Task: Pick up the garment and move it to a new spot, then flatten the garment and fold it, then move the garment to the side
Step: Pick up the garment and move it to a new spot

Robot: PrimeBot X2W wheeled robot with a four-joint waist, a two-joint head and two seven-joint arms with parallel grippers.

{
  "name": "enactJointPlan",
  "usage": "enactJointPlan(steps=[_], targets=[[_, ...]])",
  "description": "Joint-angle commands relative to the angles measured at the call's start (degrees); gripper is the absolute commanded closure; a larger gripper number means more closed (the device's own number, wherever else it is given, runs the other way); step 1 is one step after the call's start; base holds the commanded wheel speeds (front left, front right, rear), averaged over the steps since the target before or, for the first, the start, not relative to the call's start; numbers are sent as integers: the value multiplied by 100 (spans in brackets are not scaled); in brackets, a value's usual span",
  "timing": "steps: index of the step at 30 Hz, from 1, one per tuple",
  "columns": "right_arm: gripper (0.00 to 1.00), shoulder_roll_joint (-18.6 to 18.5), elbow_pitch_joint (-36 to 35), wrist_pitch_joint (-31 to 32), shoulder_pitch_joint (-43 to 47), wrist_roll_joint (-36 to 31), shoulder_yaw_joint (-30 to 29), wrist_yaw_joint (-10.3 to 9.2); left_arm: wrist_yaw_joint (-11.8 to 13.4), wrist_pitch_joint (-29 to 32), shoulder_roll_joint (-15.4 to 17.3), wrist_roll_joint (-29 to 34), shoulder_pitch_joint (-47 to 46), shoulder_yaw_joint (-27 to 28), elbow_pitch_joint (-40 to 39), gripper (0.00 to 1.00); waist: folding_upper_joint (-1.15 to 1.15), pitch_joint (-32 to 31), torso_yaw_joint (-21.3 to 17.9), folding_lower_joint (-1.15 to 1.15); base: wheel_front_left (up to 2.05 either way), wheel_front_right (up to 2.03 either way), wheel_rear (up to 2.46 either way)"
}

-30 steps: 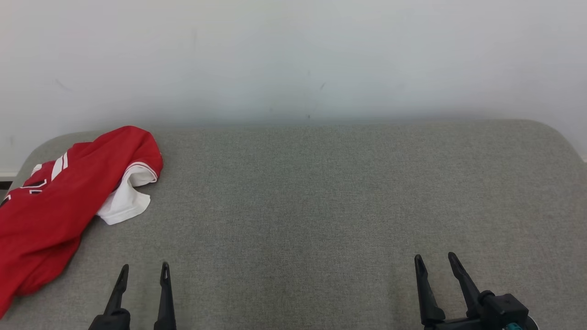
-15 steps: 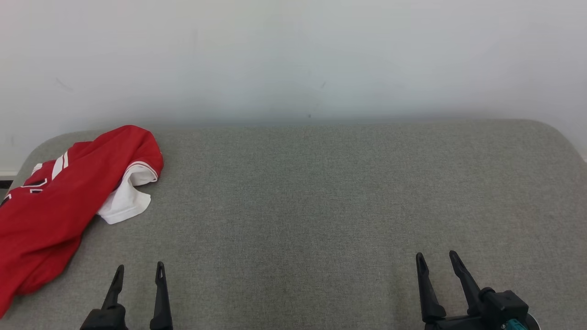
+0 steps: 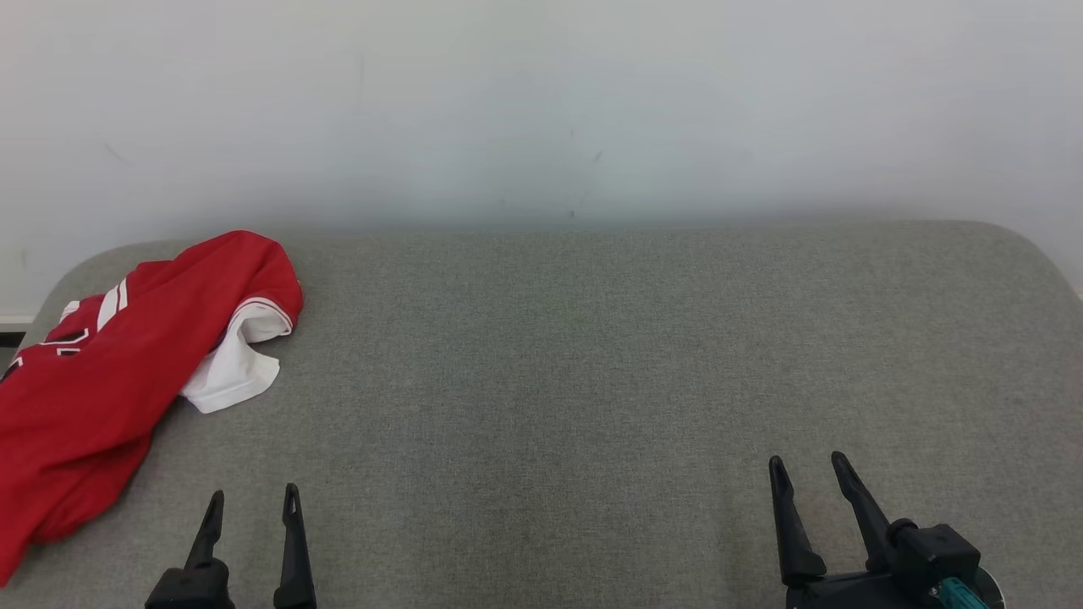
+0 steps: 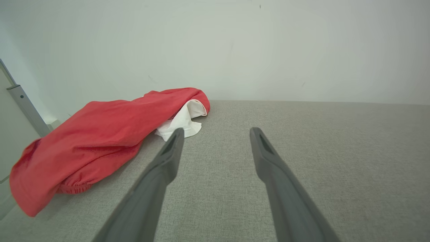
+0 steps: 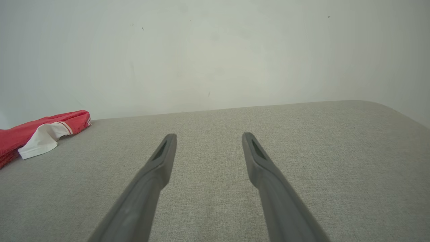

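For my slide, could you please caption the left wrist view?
Open left gripper above the grey surface, crumpled red garment lying ahead to its left.

A plain indoor room; whether home or test lab cannot be told. A wide, round-cornered, grey woven-fabric padded surface [image 3: 592, 381] stands against a bare, faintly scuffed white wall [image 3: 541, 101], with a slim grey metal post [image 4: 27, 108] at its left and a crumpled red and white garment [image 3: 101, 372] on it.

1. Your left pincer [image 3: 254, 492] sits low on your left, its two dark fingers spread apart and pointing forward, empty.
2. Your right pincer [image 3: 805, 458] sits low on your right, fingers equally spread, empty, leaning slightly leftward.
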Motion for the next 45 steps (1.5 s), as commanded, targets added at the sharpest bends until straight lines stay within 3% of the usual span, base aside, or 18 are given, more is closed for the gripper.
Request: enactJointPlan(steps=[1,22,45], targets=[[0,3,-39,24,55,-10,-4,-12,24,30,23,-35,63,-9,-44,0,0,-1,4,0,0,0,0],[0,4,-141,97,151,85,-24,-12,96,36,94,-123,33,-57,-48,0,0,-11,208,0,0,0,0],[0,3,109,28,225,216,-10,-12,281,126,121,-222,182,-65,-157,0,0,-3,2174,0,0,0,0]])
